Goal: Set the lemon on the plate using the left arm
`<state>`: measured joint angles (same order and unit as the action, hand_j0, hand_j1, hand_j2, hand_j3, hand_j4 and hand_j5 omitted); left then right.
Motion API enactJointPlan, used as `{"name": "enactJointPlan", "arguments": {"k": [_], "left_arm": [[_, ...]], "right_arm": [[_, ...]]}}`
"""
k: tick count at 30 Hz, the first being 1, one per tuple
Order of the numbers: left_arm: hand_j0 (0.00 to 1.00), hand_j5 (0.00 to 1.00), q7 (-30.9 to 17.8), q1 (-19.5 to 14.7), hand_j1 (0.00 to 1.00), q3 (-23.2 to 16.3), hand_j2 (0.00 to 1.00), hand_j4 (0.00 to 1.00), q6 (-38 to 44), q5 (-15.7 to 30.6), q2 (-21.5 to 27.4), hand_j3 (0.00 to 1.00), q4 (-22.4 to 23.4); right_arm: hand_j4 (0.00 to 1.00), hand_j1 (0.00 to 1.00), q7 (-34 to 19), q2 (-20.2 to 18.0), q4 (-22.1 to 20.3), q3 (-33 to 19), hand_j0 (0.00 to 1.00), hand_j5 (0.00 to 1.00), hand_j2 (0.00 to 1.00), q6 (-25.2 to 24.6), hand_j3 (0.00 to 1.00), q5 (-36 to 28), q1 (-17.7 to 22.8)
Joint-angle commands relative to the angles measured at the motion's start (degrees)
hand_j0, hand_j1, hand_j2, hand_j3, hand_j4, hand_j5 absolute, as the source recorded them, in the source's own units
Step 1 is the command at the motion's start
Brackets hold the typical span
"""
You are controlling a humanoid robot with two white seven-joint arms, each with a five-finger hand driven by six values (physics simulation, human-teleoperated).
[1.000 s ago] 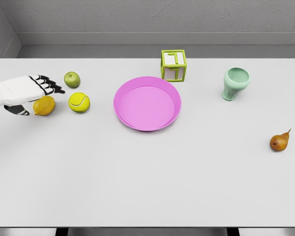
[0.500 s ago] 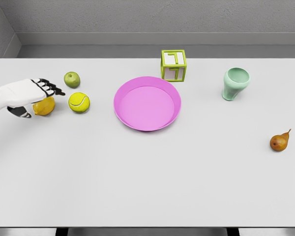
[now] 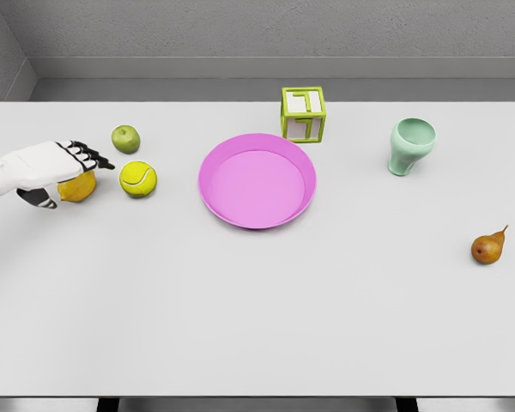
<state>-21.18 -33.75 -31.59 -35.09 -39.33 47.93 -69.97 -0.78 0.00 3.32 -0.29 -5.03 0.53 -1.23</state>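
The yellow lemon (image 3: 80,188) lies on the white table at the far left, partly covered by my left hand (image 3: 67,174). The white palm sits on top of the lemon. The dark fingers (image 3: 91,157) stretch out flat over it and the thumb (image 3: 39,198) hangs by its left side, so the hand is open and not closed around it. The pink plate (image 3: 256,182) is empty in the middle of the table, well to the right of the lemon. My right arm is out of view.
A yellow tennis ball (image 3: 138,178) lies just right of the lemon, and a green apple (image 3: 125,138) sits behind it. A green frame cube (image 3: 303,113) stands behind the plate. A mint cup (image 3: 410,144) and a brown pear (image 3: 487,247) are at the right.
My left hand has lowered onto the lemon and now covers more of it. The lemon and everything else stayed in place.
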Motion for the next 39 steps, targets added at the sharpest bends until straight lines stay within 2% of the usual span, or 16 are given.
{"name": "enactJointPlan", "arguments": {"k": [1,14,19,39], "left_arm": [[1.0,1.0,0.17,-0.09,1.0,0.12,1.0,1.0,0.09,-0.04,-0.21,1.0,0.36],[1.0,1.0,0.26,-0.09,1.0,0.12,1.0,1.0,0.09,-0.13,-0.83,1.0,0.8],[1.0,1.0,0.35,-0.09,1.0,0.12,1.0,1.0,0.09,-0.04,-0.91,1.0,2.47],[1.0,1.0,0.44,-0.09,1.0,0.12,1.0,1.0,0.09,-0.92,-1.18,1.0,2.47]], "right_arm": [[1.0,1.0,-0.01,0.0,0.02,0.02,1.0,1.0,1.0,0.02,1.0,0.09,0.0],[1.0,1.0,-0.01,0.0,0.02,0.02,1.0,1.0,1.0,0.02,1.0,0.0,0.0],[1.0,1.0,-0.01,0.0,0.02,0.02,1.0,1.0,1.0,0.02,1.0,0.0,0.0],[1.0,1.0,-0.01,0.0,0.02,0.02,1.0,1.0,1.0,-0.06,1.0,0.0,0.0]]}}
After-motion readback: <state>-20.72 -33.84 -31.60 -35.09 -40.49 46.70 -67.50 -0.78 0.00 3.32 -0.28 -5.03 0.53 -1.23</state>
